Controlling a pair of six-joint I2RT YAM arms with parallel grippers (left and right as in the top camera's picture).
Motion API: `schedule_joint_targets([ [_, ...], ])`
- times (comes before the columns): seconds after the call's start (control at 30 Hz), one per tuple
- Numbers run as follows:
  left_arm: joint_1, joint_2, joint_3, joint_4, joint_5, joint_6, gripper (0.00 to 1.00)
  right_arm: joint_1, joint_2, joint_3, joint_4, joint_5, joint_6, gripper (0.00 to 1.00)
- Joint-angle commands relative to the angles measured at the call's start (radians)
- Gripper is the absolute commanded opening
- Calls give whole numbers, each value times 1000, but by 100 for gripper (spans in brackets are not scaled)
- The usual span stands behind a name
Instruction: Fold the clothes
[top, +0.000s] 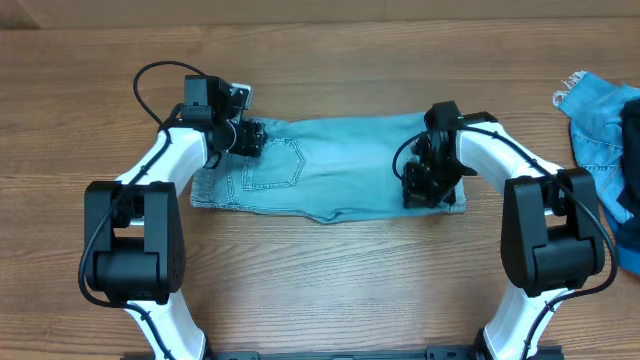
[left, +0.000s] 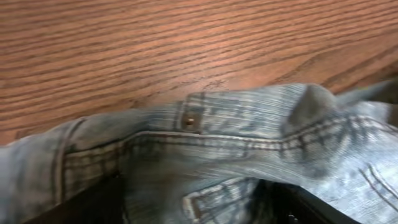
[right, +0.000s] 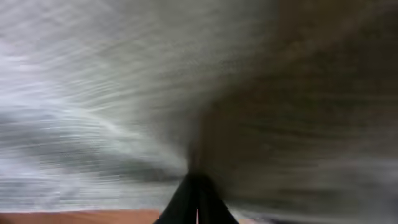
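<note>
We are looking at a big wooden table (top: 320, 290). The jeans (top: 330, 165) are lying flat in the middle of it, folded into a long strip. A blue pile (top: 600, 120) of more clothes is waiting at the far right edge, well apart from the jeans.

The right pincer (top: 425, 185) is sitting on the right end of the jeans with its fingers (right: 196, 199) closed tight. The cloth lines are running into the tips, so it may be pinching cloth, but we are not able to tell for sure. If it is pinching and the arm is moving away, the whole strip may be sliding along and the fold coming undone.

The left pincer (top: 250, 138) is at the top left corner, and its fingers (left: 93, 202) are standing wide apart with the waistband (left: 205, 140) bunching loosely between them. If it is lifting from here, a finger may be hooking that bump and dragging the corner up.

The little stud (left: 189, 120) is sitting close by and may be catching too.
</note>
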Motion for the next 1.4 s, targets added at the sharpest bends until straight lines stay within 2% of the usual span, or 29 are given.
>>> schedule_joint_targets([
  [0.0, 13, 13, 7, 1, -64, 22, 80, -2, -5, -20, -44, 184, 41, 4],
  [0.1, 24, 13, 8, 2, -66, 22, 80, -2, -7, -19, -21, 198, 60, 4],
  [0.2, 26, 2, 23, 2, 23, 23, 78, 0, -51, -16, 39, 193, 58, 4],
  [0.37, -19, -36, 113, -31, 183, 10, 75, 0, -178, -10, 166, 34, 24, 5],
  [0.47, -102, -37, 139, -57, 165, 23, 68, 0, -192, -10, 184, -52, -3, 5],
  [0.53, -152, -34, 139, -60, 99, 22, 60, 0, -192, -10, 179, -94, -34, 4],
  [0.57, -186, -31, 138, -69, 60, 19, 49, 1, -192, -10, 179, -119, -37, 4],
  [0.6, -212, -26, 138, -80, 41, 10, 23, 1, -192, -10, 180, -134, -37, 4],
  [0.63, -228, -24, 138, -86, 38, 8, 4, 2, -192, -10, 184, -154, -37, 4],
  [0.7, -262, -24, 130, -94, 4, -47, 4, 17, -192, -10, 214, -216, -33, 4],
  [0.77, -275, -24, 130, -107, 0, -69, 4, 46, -192, -10, 255, -225, 47, 4],
  [0.83, -285, -22, 128, -114, -27, -66, 4, 93, -190, -10, 301, -181, 176, 4],
  [1.03, -289, 9, 127, -150, -47, -15, 4, 281, -163, -10, 388, -51, 340, 4],
  [1.2, -289, 9, 127, -151, -66, 31, 4, 340, -111, -10, 383, -41, 380, 4],
  [1.37, -288, 47, 127, -87, -97, 48, 4, 375, -28, -11, 356, -60, 397, 4],
])
